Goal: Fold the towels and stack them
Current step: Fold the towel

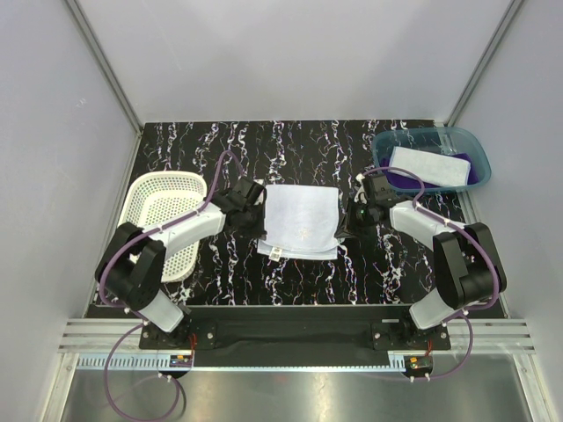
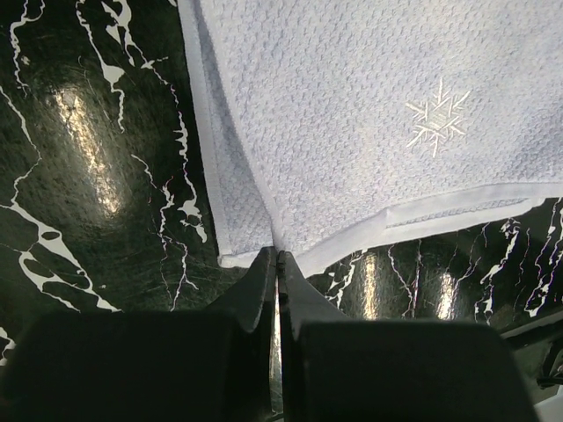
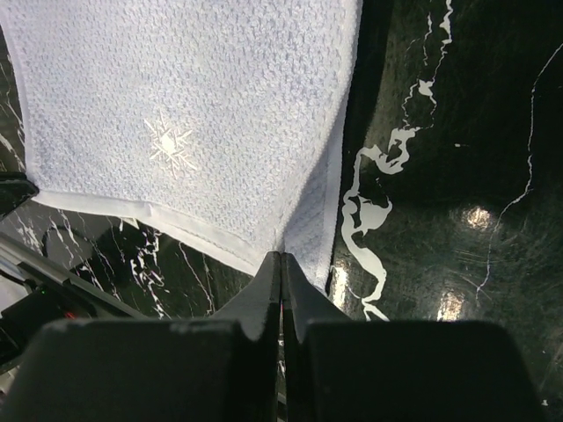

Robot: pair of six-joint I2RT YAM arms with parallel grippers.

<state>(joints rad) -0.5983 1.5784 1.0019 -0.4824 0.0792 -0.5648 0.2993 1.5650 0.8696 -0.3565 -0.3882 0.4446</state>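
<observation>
**Now: both grippers pinching one towel at centre frame**

The pale blue-white towel (image 1: 302,220) is lying spread on the black marbled tabletop (image 1: 220,149), in the middle of the top view between the two arms. A white snowflake motif (image 2: 437,117) is showing on its upper face. A small label (image 1: 275,255) is sticking out at its lower left corner.

The left gripper (image 1: 261,214) is sitting at the towel's left edge. In the left wrist view its jaws are pressed together, nipping the cloth where the hem comes to a point at bottom centre. A second layer of the towel is peeking out along the left side.

The right gripper (image 1: 344,227) is sitting at the towel's right edge. In the right wrist view its jaws are likewise pressed together on the hem, at lower centre of the frame. Whether the pinched edges are lifting off the tabletop, I cannot tell.

A translucent teal bin (image 1: 471,141) is standing at the upper right of the top view. Inside it a purple towel (image 1: 480,169) is lying under a light folded towel (image 1: 431,167).

A white perforated basket (image 1: 163,215) is standing at the left, partly behind the left arm.
</observation>
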